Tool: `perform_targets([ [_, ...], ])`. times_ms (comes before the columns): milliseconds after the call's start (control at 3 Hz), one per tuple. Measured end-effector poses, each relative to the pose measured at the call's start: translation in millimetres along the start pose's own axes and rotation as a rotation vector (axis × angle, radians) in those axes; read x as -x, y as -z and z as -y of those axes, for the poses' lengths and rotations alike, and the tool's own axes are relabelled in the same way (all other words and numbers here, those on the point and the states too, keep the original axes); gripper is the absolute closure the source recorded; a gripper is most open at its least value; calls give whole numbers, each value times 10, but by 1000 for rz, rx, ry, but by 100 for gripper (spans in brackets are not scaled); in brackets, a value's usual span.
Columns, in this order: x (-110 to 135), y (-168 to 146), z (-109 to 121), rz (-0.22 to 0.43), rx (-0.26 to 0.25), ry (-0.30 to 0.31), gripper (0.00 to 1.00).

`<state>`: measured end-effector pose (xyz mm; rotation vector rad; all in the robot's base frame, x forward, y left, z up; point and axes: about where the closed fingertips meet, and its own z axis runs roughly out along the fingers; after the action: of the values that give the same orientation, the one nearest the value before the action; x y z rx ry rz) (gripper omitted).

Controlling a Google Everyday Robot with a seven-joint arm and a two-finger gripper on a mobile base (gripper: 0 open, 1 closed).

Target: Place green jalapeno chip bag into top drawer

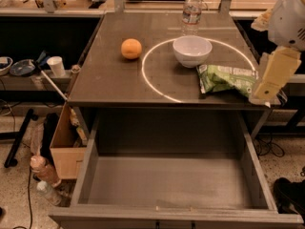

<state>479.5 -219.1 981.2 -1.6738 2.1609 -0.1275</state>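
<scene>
The green chip bag lay flat on the surface, just right of the white bowl. The end effector hung at the bag's right edge; it was released. Below, the top drawer stood pulled open.

Open top drawer under table, green jalapeno chip bag on it, tool at bag's right end

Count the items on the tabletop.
4: orange left, white bowl centre, water bottle behind it, green jalapeno chip bag right, beside the gripper at the right edge.
</scene>
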Motion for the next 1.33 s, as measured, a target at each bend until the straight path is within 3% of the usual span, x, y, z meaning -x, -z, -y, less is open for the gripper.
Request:
perform_targets([
  [1000,-382,-365,725,-18,-21,-1,0],
  [1333,-579,-458,833,21,17,5,0],
])
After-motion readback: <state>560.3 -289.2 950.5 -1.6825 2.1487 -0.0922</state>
